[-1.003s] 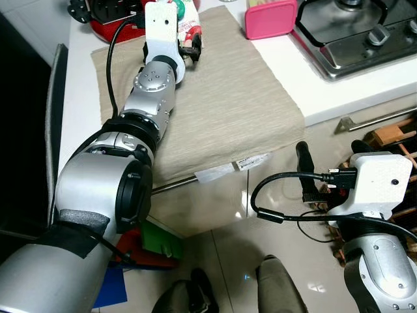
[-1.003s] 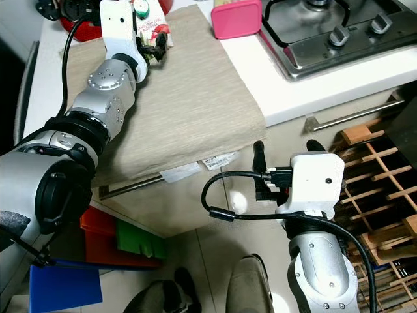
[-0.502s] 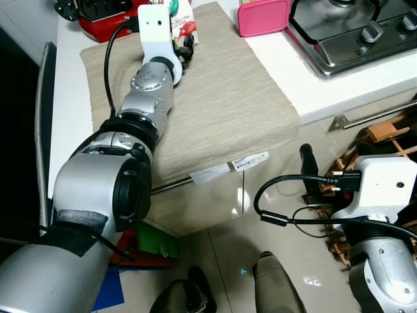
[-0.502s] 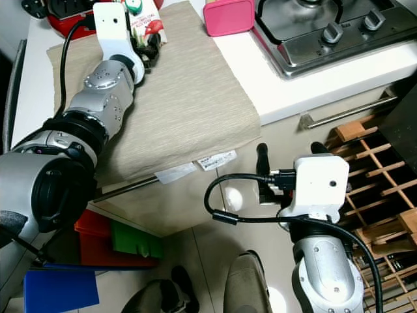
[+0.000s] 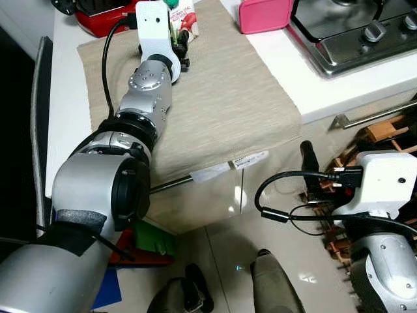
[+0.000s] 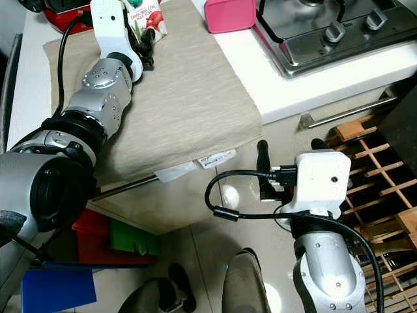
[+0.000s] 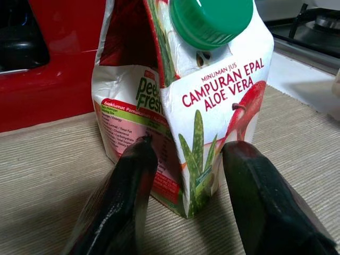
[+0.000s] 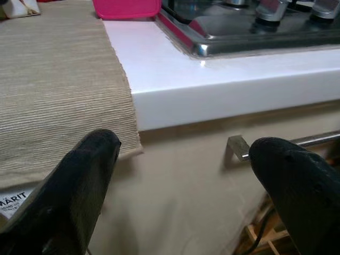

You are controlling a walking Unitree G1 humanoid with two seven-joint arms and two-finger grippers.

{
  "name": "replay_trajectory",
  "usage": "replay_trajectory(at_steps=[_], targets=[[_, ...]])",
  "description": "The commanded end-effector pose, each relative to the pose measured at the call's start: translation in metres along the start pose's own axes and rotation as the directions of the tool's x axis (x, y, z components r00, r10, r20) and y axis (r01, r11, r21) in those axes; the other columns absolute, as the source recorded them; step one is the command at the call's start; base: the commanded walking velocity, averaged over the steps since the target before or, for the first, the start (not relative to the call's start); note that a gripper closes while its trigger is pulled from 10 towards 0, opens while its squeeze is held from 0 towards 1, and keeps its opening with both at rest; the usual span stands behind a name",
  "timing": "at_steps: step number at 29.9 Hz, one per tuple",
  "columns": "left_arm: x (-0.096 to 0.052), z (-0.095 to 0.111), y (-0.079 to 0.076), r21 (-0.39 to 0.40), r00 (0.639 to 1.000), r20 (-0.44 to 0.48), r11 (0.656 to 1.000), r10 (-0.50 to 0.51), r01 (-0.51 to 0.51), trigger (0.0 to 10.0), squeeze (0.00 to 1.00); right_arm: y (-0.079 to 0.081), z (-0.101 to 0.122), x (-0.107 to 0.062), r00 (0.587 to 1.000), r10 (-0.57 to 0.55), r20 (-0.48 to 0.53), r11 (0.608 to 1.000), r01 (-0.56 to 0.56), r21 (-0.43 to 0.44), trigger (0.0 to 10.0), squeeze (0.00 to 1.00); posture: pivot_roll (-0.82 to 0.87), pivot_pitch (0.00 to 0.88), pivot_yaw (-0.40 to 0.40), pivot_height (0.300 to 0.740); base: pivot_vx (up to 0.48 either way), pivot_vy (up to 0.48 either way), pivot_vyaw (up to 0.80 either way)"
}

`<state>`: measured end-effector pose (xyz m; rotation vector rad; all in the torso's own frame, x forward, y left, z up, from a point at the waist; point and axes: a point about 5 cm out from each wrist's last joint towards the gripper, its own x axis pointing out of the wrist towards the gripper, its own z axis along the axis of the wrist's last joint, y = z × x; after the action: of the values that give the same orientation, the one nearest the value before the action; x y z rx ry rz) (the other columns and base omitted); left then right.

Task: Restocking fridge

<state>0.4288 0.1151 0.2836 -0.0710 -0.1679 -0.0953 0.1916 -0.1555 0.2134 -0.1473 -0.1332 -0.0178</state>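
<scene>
My left arm reaches far out over the beige cloth [image 5: 215,98] on the white counter [image 5: 287,59], and my left gripper [image 7: 186,186] sits at the juice carton [image 7: 180,111] near the cloth's back edge. From my head I see just a sliver of that carton [image 6: 144,16] past the white wrist housing. The wrist camera shows it plainly: the carton stands upright on the cloth, and my two black fingers [image 7: 125,207] are spread to either side of its lower corner, close to its faces but not squeezing. I cannot tell whether they touch. The carton has a green cap [image 7: 210,21] and reads "MINUMAN JUS CAMPURAN EPAL ALOE VERA", with "peel Fresh" on the side panel. A red appliance [image 7: 48,69] stands right behind it.

Further right, a pink box [image 5: 264,14] rests on the counter beside the steel stove [image 5: 352,32]. My right gripper [image 8: 186,180] hangs below the counter edge, fingers apart and holding nothing, facing the cabinet front and its metal handle [image 8: 308,141]. A wooden rack [image 6: 378,169] stands at the far right.
</scene>
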Motion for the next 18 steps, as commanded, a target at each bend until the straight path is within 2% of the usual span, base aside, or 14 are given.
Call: replay_trajectory(at_steps=[1,14,18], targets=[[-0.001,-0.007,0.006,-0.040,0.999,-0.033,0.999,-0.001,0.000,0.0,0.00,0.001,-0.002,0.001,1.000,0.016,-0.016,1.000,-0.016,0.012,10.0,0.00,-0.54,0.305,0.168,0.735,0.000,0.000,0.00],[0.000,0.000,0.003,-0.101,0.999,-0.013,0.994,-0.047,0.045,0.0,0.00,0.002,-0.002,0.008,1.000,0.031,-0.003,0.999,-0.031,0.013,10.0,0.00,-0.52,0.283,0.162,0.735,0.000,0.000,0.00],[0.001,0.008,0.001,-0.119,0.995,0.038,0.988,-0.091,0.095,0.0,0.00,0.004,-0.003,0.015,0.999,0.041,0.010,0.999,-0.041,0.018,10.0,0.00,-0.50,0.264,0.165,0.735,0.000,0.000,0.00]])
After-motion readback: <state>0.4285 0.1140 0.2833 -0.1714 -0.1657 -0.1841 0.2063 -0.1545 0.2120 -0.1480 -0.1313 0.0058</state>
